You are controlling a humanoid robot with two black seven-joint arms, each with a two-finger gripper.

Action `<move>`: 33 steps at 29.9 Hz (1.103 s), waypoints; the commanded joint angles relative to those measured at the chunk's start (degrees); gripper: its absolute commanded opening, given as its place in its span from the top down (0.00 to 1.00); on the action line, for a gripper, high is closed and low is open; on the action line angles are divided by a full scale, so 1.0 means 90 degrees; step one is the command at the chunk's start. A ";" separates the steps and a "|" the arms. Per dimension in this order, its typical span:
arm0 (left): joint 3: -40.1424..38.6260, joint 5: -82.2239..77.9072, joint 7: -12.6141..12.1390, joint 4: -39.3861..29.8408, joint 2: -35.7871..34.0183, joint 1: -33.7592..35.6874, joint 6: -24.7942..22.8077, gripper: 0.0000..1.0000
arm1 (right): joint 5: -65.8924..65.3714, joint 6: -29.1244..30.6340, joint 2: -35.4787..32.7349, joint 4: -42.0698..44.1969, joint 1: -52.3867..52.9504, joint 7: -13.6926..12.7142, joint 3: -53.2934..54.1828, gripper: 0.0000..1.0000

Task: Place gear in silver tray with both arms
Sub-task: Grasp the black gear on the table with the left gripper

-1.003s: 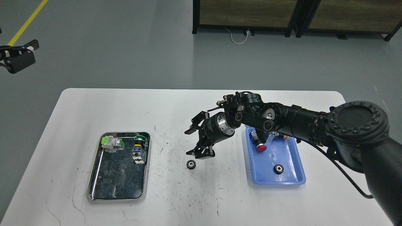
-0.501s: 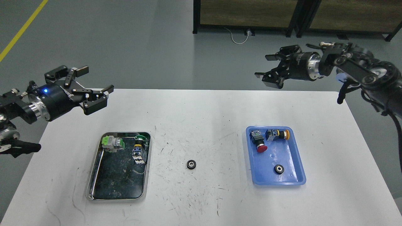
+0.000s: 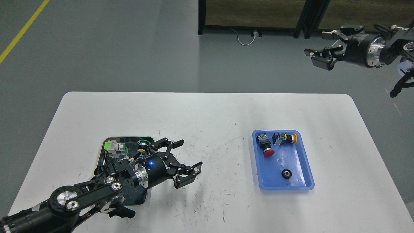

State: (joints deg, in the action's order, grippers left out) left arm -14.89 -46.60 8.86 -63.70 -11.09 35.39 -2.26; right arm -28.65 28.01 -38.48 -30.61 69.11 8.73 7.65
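The silver tray lies on the left of the white table, holding a green-and-white switch and a green push button; my left arm covers much of it. My left gripper reaches out over the tray's right rim, with its fingers spread open. A small black gear lies on the table at its lower fingertips and is mostly hidden by them. I cannot tell whether they touch it. My right gripper is open and empty, high at the upper right, beyond the table.
A blue plastic tray on the right holds a red push button, a yellow-tipped switch and a second black gear. Dark cabinets stand behind the table.
My left arm has swung in from the left and dropped low over the silver tray, its open gripper now at the gear. My right arm has drawn further back to the upper right.
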 commanded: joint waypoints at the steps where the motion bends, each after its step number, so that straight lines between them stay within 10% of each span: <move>1: 0.0130 -0.0017 0.0012 0.0708 0.0654 0.0013 0.0046 0.02 | -0.0001 -0.0001 0.0038 0.0061 -0.0003 -0.0003 0.0000 0.25; 27: 0.0707 0.0080 0.0442 0.1950 0.1105 -0.0074 0.0447 0.03 | -0.0011 -0.0026 0.0048 0.0061 -0.0033 0.0007 -0.0010 0.25; 33: 0.0707 0.0129 0.0442 0.2019 0.1095 -0.0065 0.0378 0.18 | -0.0020 -0.0026 0.0048 0.0071 -0.0033 0.0007 -0.0010 0.25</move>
State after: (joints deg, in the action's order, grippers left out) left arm -8.53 -45.63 12.83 -45.63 -1.15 34.74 1.41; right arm -28.80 27.78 -38.03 -30.00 68.82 8.71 7.58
